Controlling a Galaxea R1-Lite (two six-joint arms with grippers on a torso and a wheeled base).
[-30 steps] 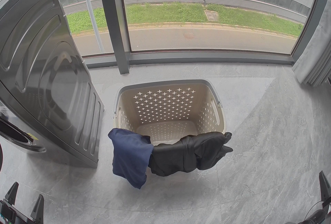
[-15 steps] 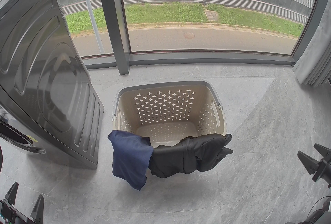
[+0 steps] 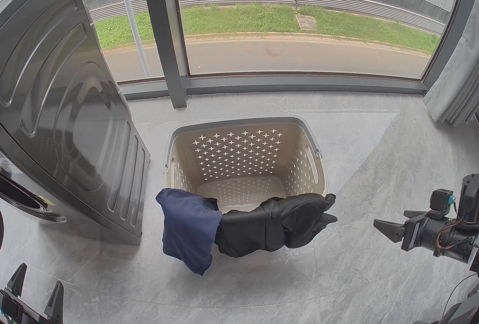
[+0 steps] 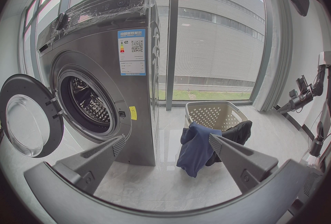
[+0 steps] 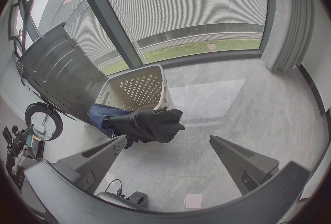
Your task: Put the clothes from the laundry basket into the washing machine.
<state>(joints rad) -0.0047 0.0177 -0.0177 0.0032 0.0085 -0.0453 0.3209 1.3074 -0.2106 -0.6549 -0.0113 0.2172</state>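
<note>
A beige laundry basket (image 3: pixel 239 120) stands on the floor in front of me. Over its near rim hang a blue garment (image 3: pixel 188 230) and a black garment (image 3: pixel 272 226). The grey washing machine (image 3: pixel 65 105) is to the basket's left, its round door (image 4: pixel 27 124) swung open and the drum (image 4: pixel 88 104) exposed. My right gripper (image 3: pixel 397 222) is open with nothing in it. It hovers above the floor to the right of the basket and points at the black garment (image 5: pixel 151 124). My left gripper (image 3: pixel 39 281) stays low at the near left, open and holding nothing.
A tall window with a dark pillar (image 3: pixel 162 20) runs behind the basket. A grey curtain (image 3: pixel 456 75) hangs at the far right. Bare marble floor (image 3: pixel 379 150) lies to the right of the basket and in front of it.
My right arm has come down and swung left toward the basket, staying open. The left gripper and the clothes have kept still.
</note>
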